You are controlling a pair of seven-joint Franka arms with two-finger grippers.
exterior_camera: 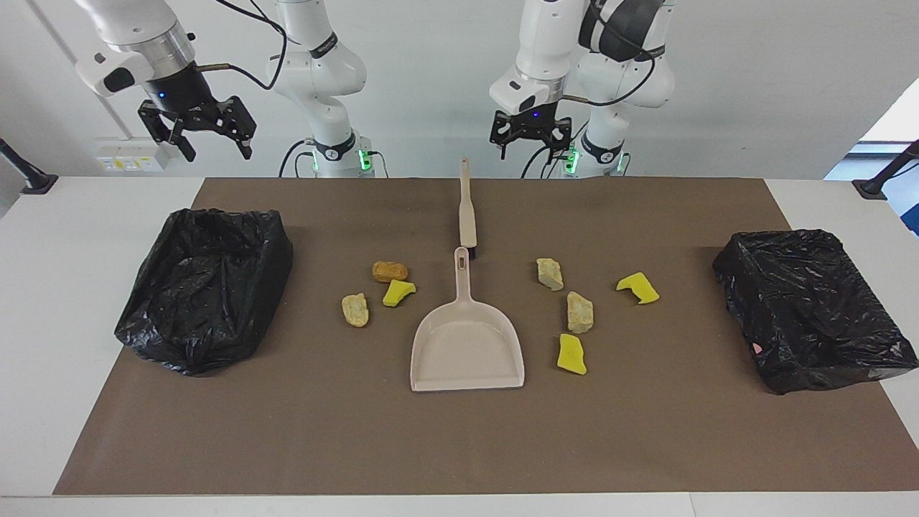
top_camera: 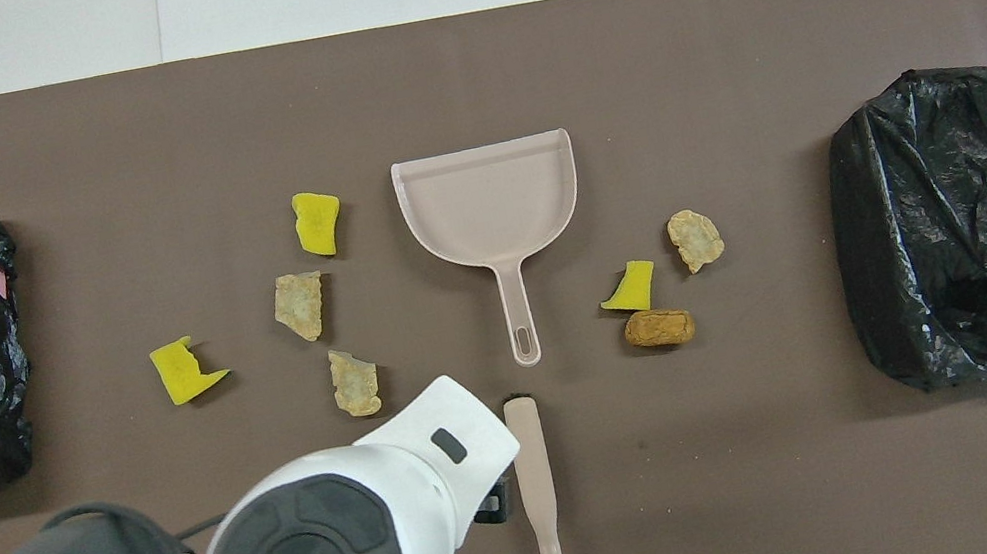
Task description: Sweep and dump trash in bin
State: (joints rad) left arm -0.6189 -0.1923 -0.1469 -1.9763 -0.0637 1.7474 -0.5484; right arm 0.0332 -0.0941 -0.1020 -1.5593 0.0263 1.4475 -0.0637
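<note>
Presently, the left gripper (exterior_camera: 530,140) hung in the air, jaws open and empty, over the robots' edge of the brown mat (exterior_camera: 459,445), just beside the brush (exterior_camera: 467,212) handle. The right gripper (exterior_camera: 202,133) waited high over the right arm's end of the table, jaws likewise open and holding nothing. The trash lay loose on the mat in two groups flanking the beige dustpan (exterior_camera: 467,345). Toward the right arm's end: an orange-brown lump (exterior_camera: 389,271), a yellow sponge scrap (exterior_camera: 398,292) and a tan lump (exterior_camera: 355,309). Toward the left arm's end: two tan lumps (exterior_camera: 550,273) (exterior_camera: 580,311) and two yellow scraps (exterior_camera: 638,288) (exterior_camera: 571,354). Black-lined bins (exterior_camera: 204,287) (exterior_camera: 811,305) stood at either end of the mat, apart from every piece.
</note>
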